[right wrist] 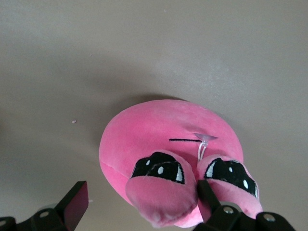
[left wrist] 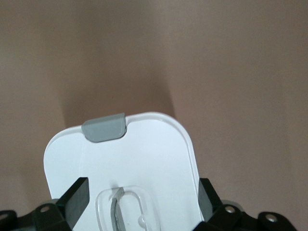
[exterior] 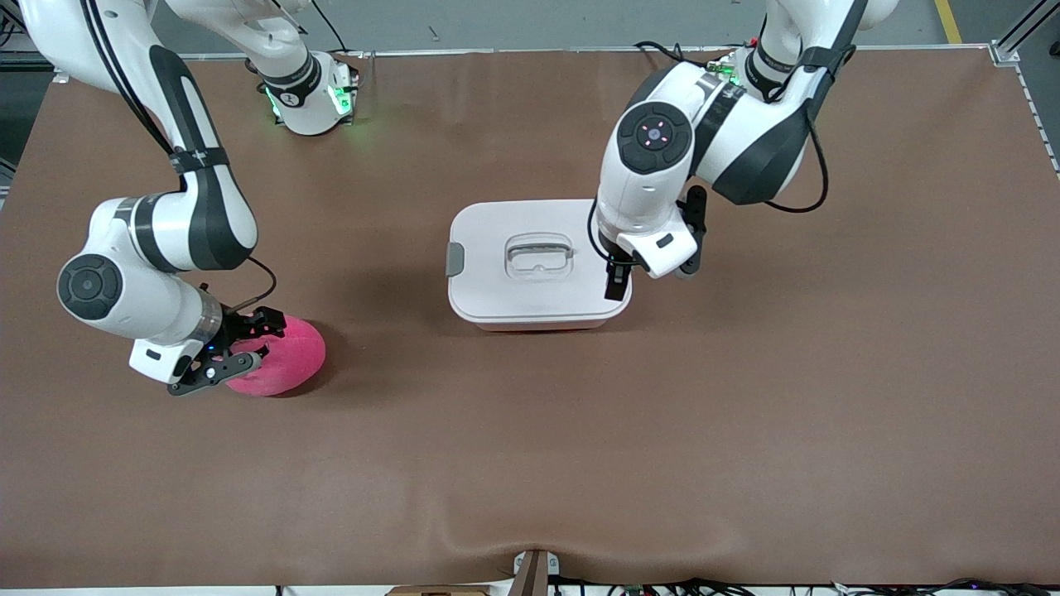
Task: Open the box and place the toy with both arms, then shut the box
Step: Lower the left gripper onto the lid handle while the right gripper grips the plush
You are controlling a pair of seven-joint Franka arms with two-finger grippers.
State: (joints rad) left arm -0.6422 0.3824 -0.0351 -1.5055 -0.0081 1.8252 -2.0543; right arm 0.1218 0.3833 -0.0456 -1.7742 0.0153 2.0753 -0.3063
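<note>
The box (exterior: 497, 248) stands shut at the table's middle, a pale pink tub under a flat white lid with a recessed handle (exterior: 539, 256) and a grey clip (exterior: 455, 259). My left gripper (exterior: 617, 285) hangs high over the lid's end toward the left arm. In the left wrist view it is open (left wrist: 142, 199), its fingers (left wrist: 77, 198) spread about as wide as the lid (left wrist: 144, 149), with the clip (left wrist: 103, 127) ahead. The hot-pink toy (exterior: 286, 356) lies toward the right arm's end. My right gripper (exterior: 242, 348) is open above it. One bulging eye (right wrist: 161, 185) shows between its fingers (right wrist: 208, 195).
The brown table cover (exterior: 745, 414) stretches wide around both things. The arms' bases stand along the table's edge farthest from the front camera. A small mount (exterior: 534, 571) sits at the edge nearest the front camera.
</note>
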